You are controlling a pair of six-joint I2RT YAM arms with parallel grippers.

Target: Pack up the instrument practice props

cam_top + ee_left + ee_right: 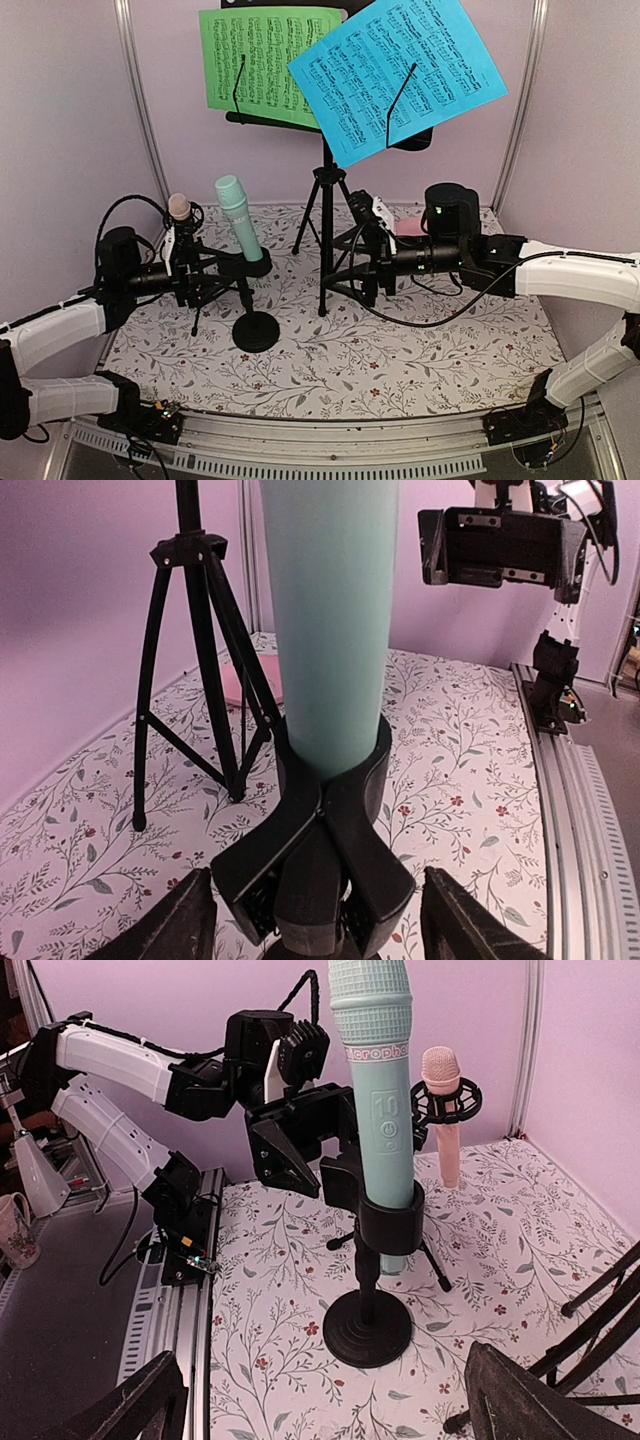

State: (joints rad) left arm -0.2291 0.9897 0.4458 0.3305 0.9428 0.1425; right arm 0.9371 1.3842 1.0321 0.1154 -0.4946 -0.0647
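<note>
Evidently the left gripper is set low on purpose. Its jaws stand spread to either side of the black clip that cups the mint-green microphone, not touching it as far as can be seen, probably so that a squeeze would catch the support rather than the smooth body. That microphone stands upright in its round-based support toward the left of the tabletop, its weight seated in the clip. The right gripper faces it from nearer the middle, jaws wide apart and holding nothing.

Left wrist view crops the top of the mint-green microphone; the right arm hides most of the pink dish.
</note>
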